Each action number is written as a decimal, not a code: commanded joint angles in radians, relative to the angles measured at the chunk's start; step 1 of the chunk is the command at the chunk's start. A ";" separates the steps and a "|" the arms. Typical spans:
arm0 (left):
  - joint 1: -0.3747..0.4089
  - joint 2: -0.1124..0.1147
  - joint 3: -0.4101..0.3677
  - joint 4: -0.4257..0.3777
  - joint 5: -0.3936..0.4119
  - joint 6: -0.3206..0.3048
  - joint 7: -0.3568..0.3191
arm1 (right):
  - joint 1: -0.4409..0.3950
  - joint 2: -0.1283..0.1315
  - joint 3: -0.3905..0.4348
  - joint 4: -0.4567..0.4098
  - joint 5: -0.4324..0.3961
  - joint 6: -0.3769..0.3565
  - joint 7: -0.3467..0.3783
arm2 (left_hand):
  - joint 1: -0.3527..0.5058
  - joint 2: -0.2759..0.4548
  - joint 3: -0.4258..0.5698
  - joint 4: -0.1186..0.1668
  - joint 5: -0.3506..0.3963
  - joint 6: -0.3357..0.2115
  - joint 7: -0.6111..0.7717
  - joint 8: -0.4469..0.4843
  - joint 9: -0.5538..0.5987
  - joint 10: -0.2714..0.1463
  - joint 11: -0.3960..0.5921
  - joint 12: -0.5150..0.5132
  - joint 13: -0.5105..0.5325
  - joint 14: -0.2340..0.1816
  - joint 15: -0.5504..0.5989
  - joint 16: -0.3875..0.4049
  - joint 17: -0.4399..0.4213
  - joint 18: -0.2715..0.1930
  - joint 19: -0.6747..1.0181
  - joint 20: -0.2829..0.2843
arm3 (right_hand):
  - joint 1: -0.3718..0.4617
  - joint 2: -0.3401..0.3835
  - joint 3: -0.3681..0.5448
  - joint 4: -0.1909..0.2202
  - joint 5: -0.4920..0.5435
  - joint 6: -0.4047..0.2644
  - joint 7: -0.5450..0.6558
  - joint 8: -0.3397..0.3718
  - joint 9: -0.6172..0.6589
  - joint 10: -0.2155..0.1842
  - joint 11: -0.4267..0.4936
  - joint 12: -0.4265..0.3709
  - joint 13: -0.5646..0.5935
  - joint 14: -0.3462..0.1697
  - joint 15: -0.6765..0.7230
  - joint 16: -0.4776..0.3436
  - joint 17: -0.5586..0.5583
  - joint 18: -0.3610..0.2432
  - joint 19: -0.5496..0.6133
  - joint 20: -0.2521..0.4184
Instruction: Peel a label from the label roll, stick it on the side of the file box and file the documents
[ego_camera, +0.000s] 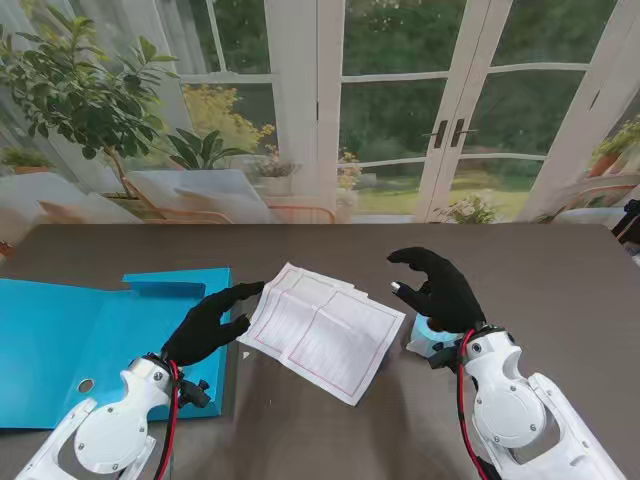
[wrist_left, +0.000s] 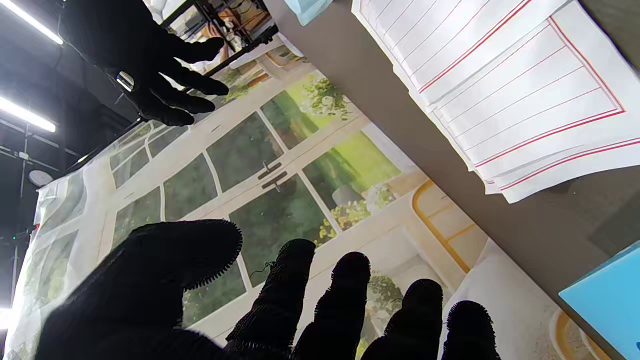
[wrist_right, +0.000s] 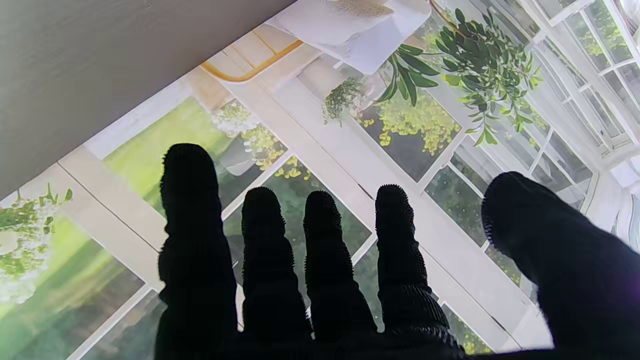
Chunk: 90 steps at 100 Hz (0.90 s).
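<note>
A stack of white documents (ego_camera: 325, 328) with red ruled lines lies in the middle of the table, also large in the left wrist view (wrist_left: 520, 95). The blue file box (ego_camera: 90, 335) lies flat at the left, its corner showing (wrist_left: 607, 297). My left hand (ego_camera: 207, 322) hovers open over the box's right edge, fingertips close to the papers' left corner. My right hand (ego_camera: 440, 288) is raised to the right of the papers, fingers spread and holding nothing; it shows in the left wrist view (wrist_left: 150, 65). A light blue label roll (ego_camera: 428, 335) sits partly hidden under the right wrist.
The brown table (ego_camera: 520, 260) ends at a backdrop printed with windows and plants (ego_camera: 400, 110). The right wrist view shows only my right hand's fingers, that backdrop and a strip of table (wrist_right: 100, 65).
</note>
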 joint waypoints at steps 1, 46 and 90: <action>0.003 -0.001 -0.002 -0.005 0.001 0.001 -0.019 | -0.006 -0.003 -0.001 -0.009 -0.001 0.001 0.013 | -0.037 -0.024 0.013 0.050 0.014 -0.005 0.003 -0.007 0.013 -0.022 -0.006 -0.002 -0.015 -0.024 -0.012 -0.007 -0.022 -0.032 -0.026 -0.006 | -0.023 0.028 -0.016 0.021 0.005 0.001 0.008 -0.007 0.018 -0.022 0.004 -0.009 -0.005 -0.009 -0.006 -0.001 -0.476 -0.021 -0.024 0.016; 0.010 0.001 -0.009 -0.012 -0.002 0.009 -0.027 | 0.006 -0.003 -0.017 -0.004 -0.003 0.023 0.015 | -0.036 -0.021 0.013 0.049 0.014 -0.004 0.003 -0.007 0.013 -0.019 -0.007 -0.002 -0.017 -0.024 -0.013 -0.008 -0.024 -0.034 -0.027 -0.007 | -0.023 0.027 -0.016 0.020 0.009 0.003 0.006 -0.007 0.017 -0.021 0.003 -0.007 -0.004 -0.010 -0.006 0.000 -0.476 -0.021 -0.024 0.016; 0.044 0.001 -0.024 -0.049 0.026 0.039 -0.020 | 0.189 0.055 -0.063 0.140 -0.276 0.084 0.165 | -0.038 -0.015 0.010 0.047 0.016 -0.004 0.003 -0.006 0.017 -0.017 -0.006 -0.002 -0.015 -0.025 -0.012 -0.008 -0.026 -0.034 -0.027 -0.005 | -0.043 0.033 -0.053 0.022 -0.022 -0.019 0.002 -0.007 -0.021 -0.037 0.001 -0.005 -0.013 -0.033 -0.004 0.001 -0.474 -0.038 -0.015 0.017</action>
